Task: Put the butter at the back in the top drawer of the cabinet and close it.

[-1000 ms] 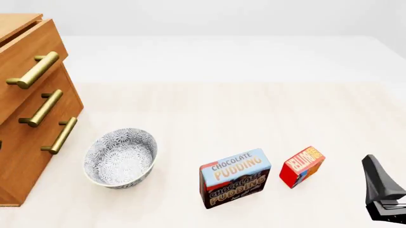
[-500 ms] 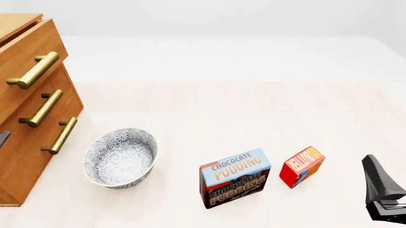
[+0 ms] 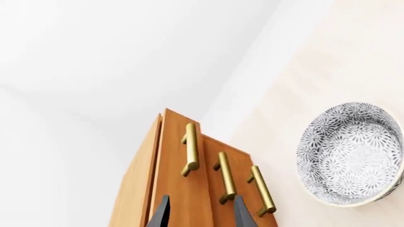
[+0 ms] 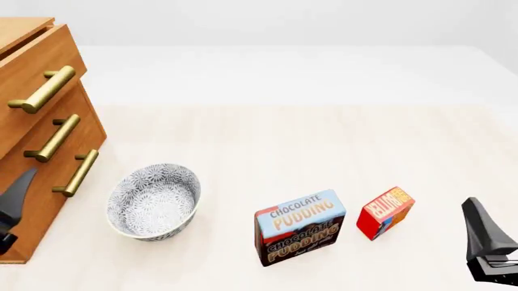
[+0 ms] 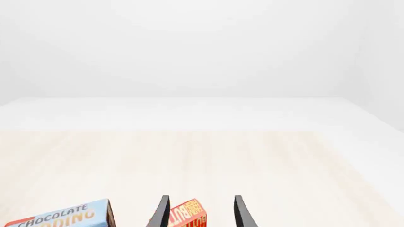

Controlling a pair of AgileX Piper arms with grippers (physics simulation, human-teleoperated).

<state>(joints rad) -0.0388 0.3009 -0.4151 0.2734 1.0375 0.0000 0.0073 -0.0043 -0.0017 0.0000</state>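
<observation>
Front view: "CHOCOLATE PUDDING" box (image 4: 299,227) beside red butter (image 4: 385,212); both tools (image 3: 198,212) (image 5: 198,211) gape, empty.

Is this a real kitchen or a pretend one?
Probably a pretend, computer-drawn kitchen corner: a pale table in a blank white room, with a wooden cabinet of drawers, a patterned bowl, and a chocolate pudding box beside a small butter box.

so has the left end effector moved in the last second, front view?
Yes. The left end effector has come up into the front view at its lower-left edge, in front of the cabinet, beside the lowest handle. It was barely in view before.
</observation>
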